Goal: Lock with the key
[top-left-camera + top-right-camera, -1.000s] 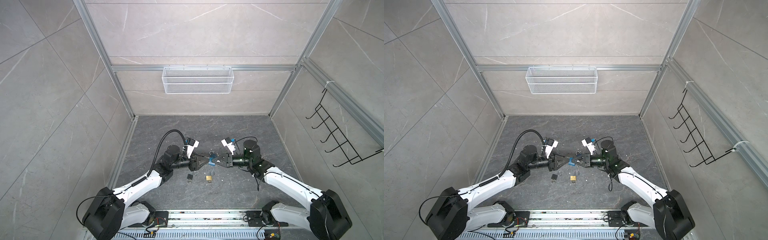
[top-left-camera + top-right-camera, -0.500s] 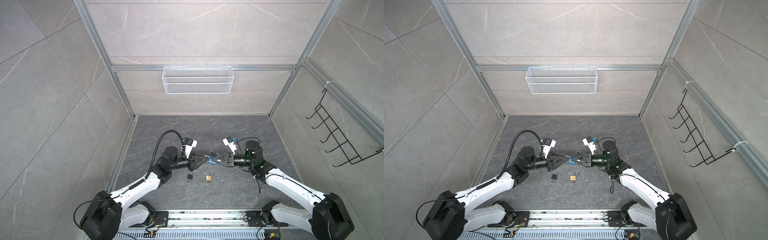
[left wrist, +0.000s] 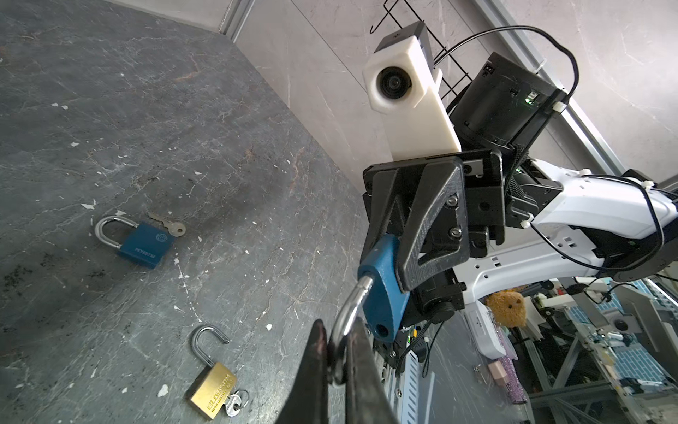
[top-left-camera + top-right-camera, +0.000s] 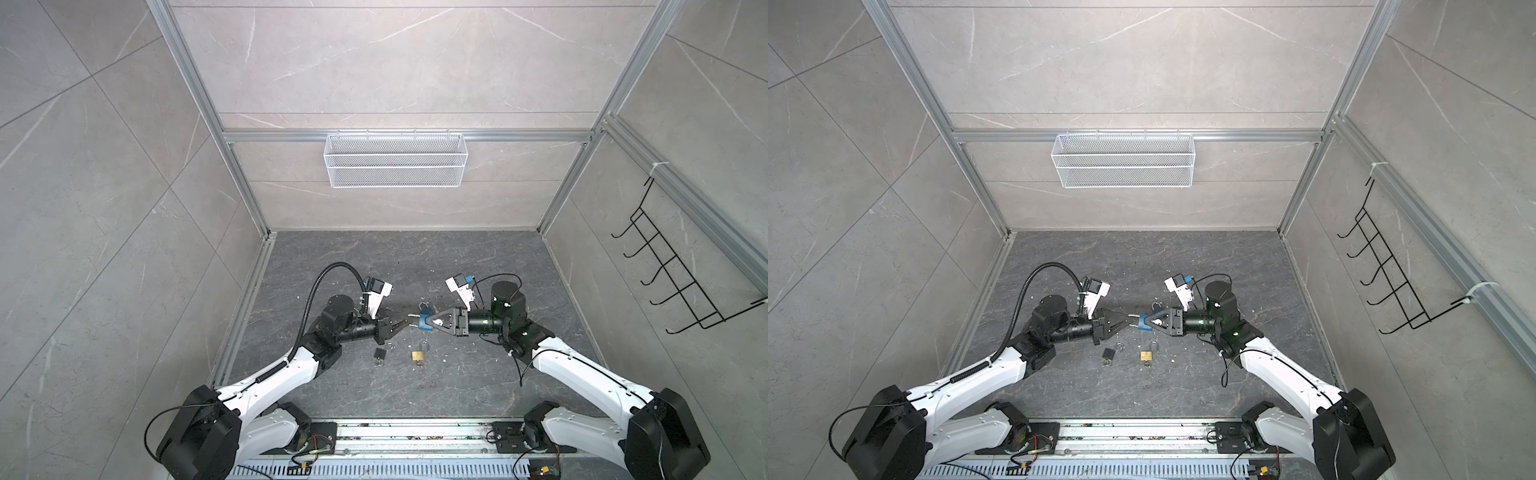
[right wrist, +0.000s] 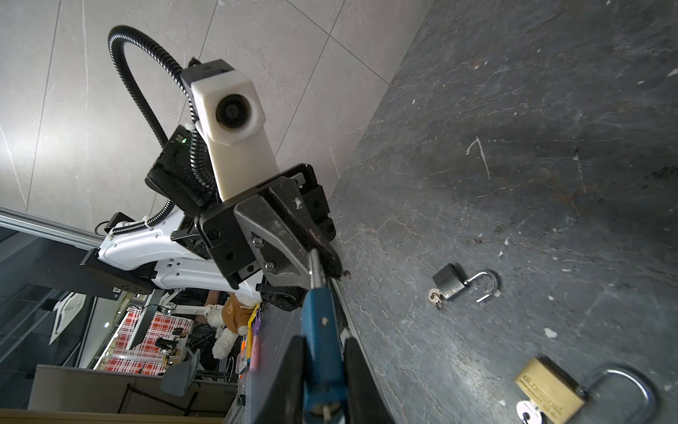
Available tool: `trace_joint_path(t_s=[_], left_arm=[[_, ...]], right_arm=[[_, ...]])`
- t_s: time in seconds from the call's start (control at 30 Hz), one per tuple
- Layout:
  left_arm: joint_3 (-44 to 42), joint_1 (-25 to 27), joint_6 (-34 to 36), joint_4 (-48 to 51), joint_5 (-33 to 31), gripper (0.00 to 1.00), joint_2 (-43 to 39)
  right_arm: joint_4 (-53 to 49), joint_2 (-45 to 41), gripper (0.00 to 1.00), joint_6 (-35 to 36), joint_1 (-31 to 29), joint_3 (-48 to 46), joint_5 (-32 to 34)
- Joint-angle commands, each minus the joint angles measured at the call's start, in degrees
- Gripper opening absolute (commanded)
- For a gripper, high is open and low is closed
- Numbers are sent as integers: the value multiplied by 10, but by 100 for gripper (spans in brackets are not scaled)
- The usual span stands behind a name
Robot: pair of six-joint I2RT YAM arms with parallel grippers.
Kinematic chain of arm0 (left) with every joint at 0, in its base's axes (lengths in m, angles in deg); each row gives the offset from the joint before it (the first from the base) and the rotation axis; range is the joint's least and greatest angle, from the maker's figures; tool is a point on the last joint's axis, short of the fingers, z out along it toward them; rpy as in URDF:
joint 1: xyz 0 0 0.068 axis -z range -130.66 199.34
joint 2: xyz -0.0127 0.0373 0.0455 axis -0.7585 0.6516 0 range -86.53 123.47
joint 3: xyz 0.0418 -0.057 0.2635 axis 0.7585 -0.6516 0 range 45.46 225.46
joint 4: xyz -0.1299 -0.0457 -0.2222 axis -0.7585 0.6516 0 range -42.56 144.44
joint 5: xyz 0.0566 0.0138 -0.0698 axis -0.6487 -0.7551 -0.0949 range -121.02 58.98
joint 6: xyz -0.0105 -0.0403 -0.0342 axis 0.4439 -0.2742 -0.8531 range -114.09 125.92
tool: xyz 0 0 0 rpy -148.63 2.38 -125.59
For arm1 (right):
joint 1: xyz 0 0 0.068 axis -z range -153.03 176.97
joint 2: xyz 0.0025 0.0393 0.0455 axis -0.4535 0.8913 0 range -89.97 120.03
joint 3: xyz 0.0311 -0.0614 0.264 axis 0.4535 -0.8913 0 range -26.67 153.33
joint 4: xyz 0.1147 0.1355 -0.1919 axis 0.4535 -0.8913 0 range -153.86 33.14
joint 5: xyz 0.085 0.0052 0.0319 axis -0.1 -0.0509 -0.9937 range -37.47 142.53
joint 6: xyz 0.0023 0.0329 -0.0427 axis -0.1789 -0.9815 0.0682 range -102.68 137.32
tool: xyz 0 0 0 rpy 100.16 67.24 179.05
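Padlocks, four: blue padlock [image 3: 383, 290] midair, right gripper [image 4: 427, 323] pinching body, left gripper [image 3: 338, 341] clamped on shackle [image 3: 348, 312]; three on floor [image 4: 457, 270].

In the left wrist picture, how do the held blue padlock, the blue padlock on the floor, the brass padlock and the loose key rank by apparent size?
1. held blue padlock, but it is nearest the camera, so unsure.
2-3. brass padlock and floor blue padlock look alike.
4. loose key, clearly smallest.
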Motion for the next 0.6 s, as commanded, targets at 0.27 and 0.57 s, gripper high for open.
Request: trace_joint_path(t_s=[0.27, 0.57], left_arm=[[-2, 2, -47, -77, 9, 0, -26], [-12, 2, -56, -107, 1, 0, -5]], right_arm=[[-74, 7, 0, 68, 2, 28, 48], [-107, -3, 0, 113, 2, 33, 82]])
